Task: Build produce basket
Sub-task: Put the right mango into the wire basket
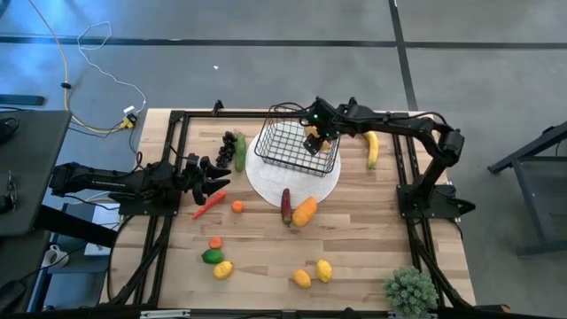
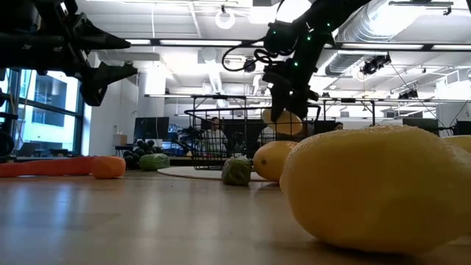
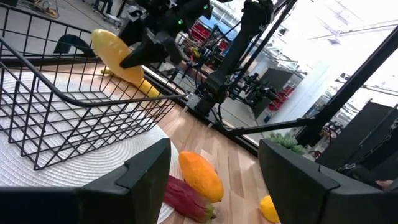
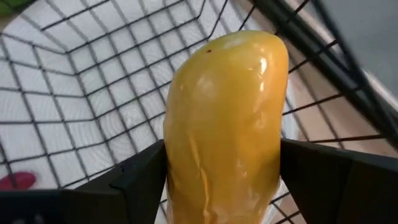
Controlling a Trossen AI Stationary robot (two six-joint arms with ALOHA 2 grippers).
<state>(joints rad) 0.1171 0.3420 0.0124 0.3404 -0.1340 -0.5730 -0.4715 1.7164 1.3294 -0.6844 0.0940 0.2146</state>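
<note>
Because the basket (image 1: pixel 297 146) sits on the white disc (image 1: pixel 292 182) mid-tabletop, the right pincer (image 1: pixel 316 140) holds a yellow fruit (image 4: pixel 224 124) just inside its rim for dropping, while the left pincer (image 1: pixel 217 177) waits empty, jaws apart, beside the carrot (image 1: pixel 209 205).

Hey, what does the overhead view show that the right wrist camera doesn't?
Only the overhead view shows the whole table, the left claw open above the carrot, the banana, lemons, grapes and plant. Only the right wrist view shows, close up, the yellow fruit between the right claw's fingers. Both show the basket with the right claw over it.
</note>
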